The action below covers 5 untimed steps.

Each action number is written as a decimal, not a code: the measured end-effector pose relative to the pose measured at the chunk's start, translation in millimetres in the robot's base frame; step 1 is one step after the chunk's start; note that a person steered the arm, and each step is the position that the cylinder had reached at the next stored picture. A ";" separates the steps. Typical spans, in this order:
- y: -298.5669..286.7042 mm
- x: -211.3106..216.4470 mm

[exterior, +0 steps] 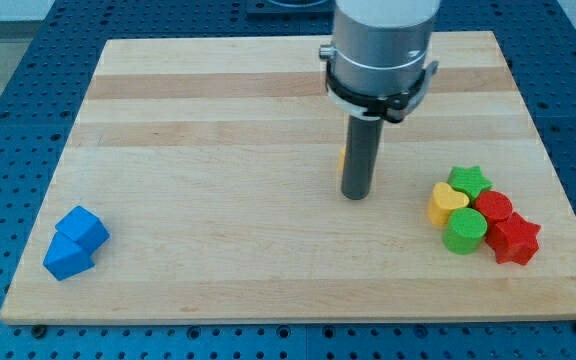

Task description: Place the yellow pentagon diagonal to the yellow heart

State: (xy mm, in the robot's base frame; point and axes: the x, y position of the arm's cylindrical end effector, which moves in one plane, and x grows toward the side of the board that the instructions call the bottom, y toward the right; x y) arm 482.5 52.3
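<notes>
Pale wooden board (218,130) with lengthwise grain stripes, lying on a blue perforated table surface (38,60) dotted with regular holes, even bright light overhead, soft shadows, white edge at the view's top right

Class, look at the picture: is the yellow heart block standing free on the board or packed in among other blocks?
Packed in. The yellow heart block touches the green star block and green round block at the view's right.

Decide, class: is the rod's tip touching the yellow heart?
Apart. The camera view shows bare wooden board between my tip and the yellow heart, which sits in the cluster toward the view's right.
</notes>
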 end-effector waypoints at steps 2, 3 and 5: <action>-23.8 -21.8; 1.1 -39.2; 1.6 -46.0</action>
State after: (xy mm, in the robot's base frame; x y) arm 436.6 53.8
